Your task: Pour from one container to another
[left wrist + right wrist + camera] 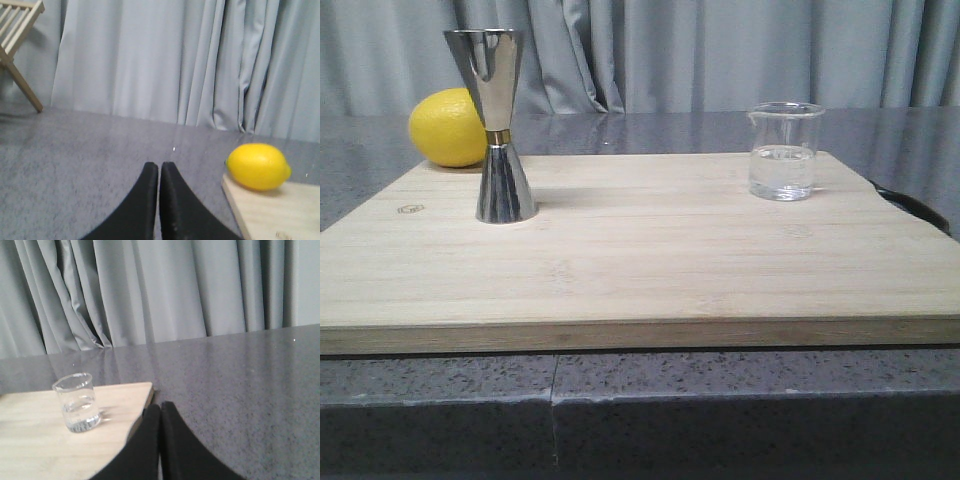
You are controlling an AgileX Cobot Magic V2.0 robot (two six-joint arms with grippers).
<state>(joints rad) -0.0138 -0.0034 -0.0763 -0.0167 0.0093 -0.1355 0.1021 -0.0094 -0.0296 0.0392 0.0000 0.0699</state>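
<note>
Glass beaker (785, 151) on the board's (640, 260) far right holds clear liquid. Steel jigger (498, 125) stands upright far left. Left gripper (159, 170) and right gripper (160, 412) closed, empty.

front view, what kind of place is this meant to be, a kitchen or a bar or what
Probably a mock bar or kitchen counter: a steel jigger, a glass beaker and a lemon around a wooden board, against a plain curtain.

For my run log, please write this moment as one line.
stage: not started | left gripper: shut, empty | right gripper: shut, empty | beaker: on board, holds liquid | jigger: upright
</note>
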